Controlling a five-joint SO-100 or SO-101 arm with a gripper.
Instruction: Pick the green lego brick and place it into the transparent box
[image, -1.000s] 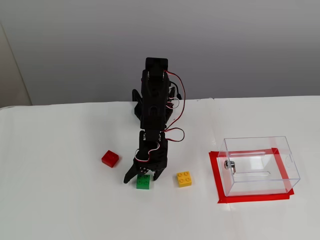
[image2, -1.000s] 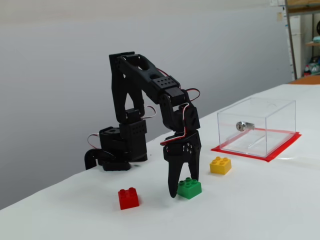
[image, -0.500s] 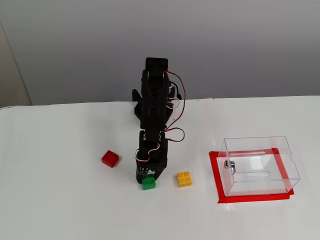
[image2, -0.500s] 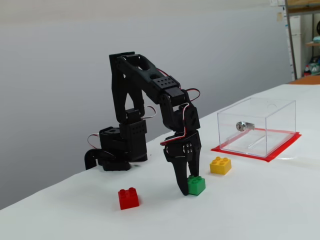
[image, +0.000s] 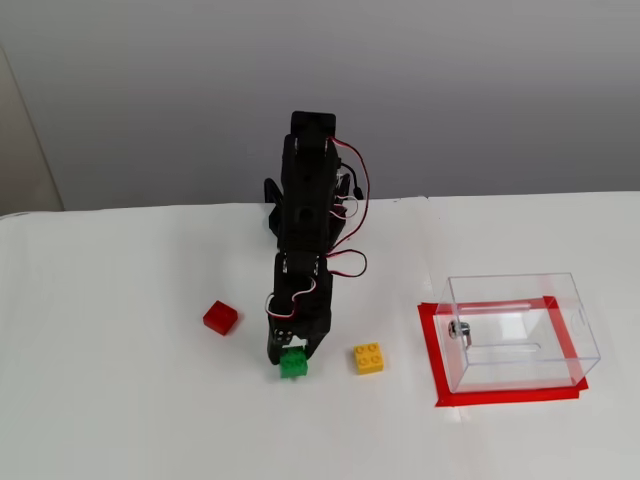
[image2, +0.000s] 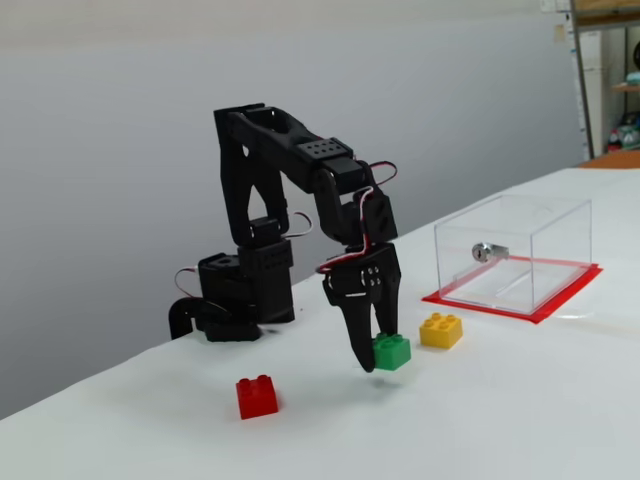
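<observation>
gripper (image2: 378, 357) clamped on the green lego brick (image2: 391, 352), clear above the table (image2: 520, 400); transparent box (image2: 514, 251) well apart near the table's right edge.

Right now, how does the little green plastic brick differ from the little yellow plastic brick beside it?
The green plastic brick is pinched in the black gripper and lifted off the white table; the yellow plastic brick lies free on the table, untouched. The yellow one sits nearer the clear box. Both are small studded bricks of similar size.

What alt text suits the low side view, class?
A black arm's gripper holds the green brick just above the white table. A red brick sits left, a yellow brick and clear box right.
</observation>
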